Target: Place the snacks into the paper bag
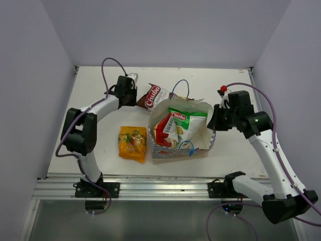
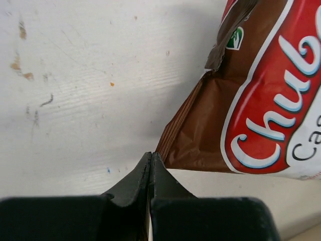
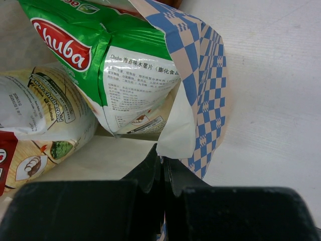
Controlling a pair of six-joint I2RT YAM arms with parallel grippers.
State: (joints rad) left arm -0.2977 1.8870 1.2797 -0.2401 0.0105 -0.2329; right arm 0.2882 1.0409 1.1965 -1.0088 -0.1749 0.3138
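Note:
The paper bag (image 1: 203,144) lies open in mid-table with the green-white Chuba packet (image 1: 186,120) and the red packet (image 1: 163,131) inside. My right gripper (image 1: 214,122) is shut on the bag's right wall; in the right wrist view (image 3: 161,159) the checked wall (image 3: 205,75) runs between the jaws, with the green-white packet (image 3: 125,50) and the red packet's pale back (image 3: 40,115) beyond. The brown-white Chuba packet (image 1: 153,96) leans behind the bag. My left gripper (image 1: 134,95) is shut at its lower corner (image 2: 200,135). The orange-yellow packet (image 1: 133,143) lies flat to the left of the bag.
Blue cord handles show at the bag's back (image 1: 181,85) and front (image 1: 188,146). White walls enclose the table on the left, back and right. A metal rail (image 1: 150,187) runs along the near edge. Purple cables loop over both arms.

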